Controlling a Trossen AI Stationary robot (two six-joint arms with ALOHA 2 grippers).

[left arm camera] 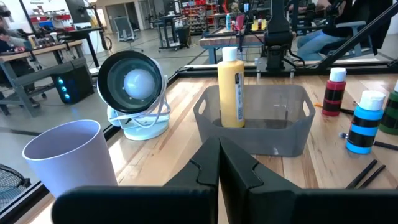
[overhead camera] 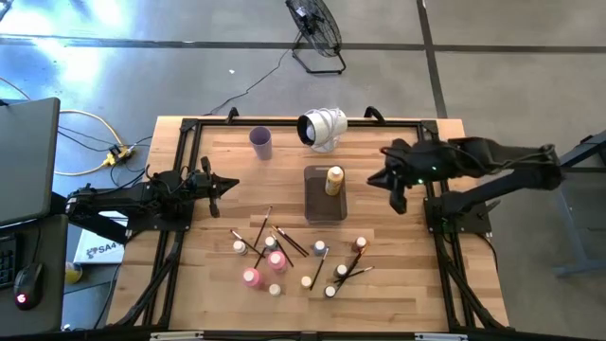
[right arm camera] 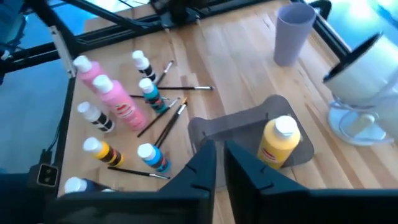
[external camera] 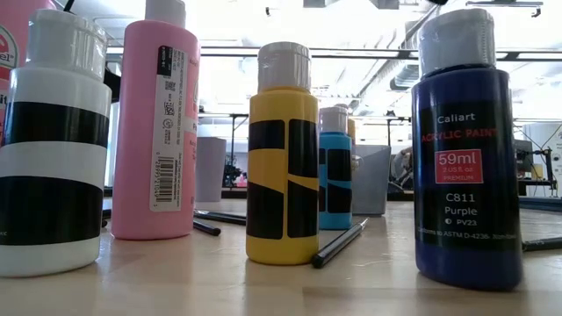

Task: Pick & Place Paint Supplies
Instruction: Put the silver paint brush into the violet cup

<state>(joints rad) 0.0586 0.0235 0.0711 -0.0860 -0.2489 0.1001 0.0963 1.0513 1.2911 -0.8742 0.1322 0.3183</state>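
One yellow white-capped paint bottle [overhead camera: 334, 179] is stood upright in the clear grey rectangular tray [overhead camera: 320, 206], apparently as delivered, beside which the empty, closed right gripper [overhead camera: 398, 201] is raised, while the closed left gripper [overhead camera: 230, 184] is parked and the other bottles [overhead camera: 276, 260] and thin brushes [overhead camera: 289, 242] are left scattered nearer the table's front.

Bright overhead light; low view ceiling blown out; right wrist view blurred.

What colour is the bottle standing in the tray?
Yellow bottle with a white cap, clearest in the left wrist view.
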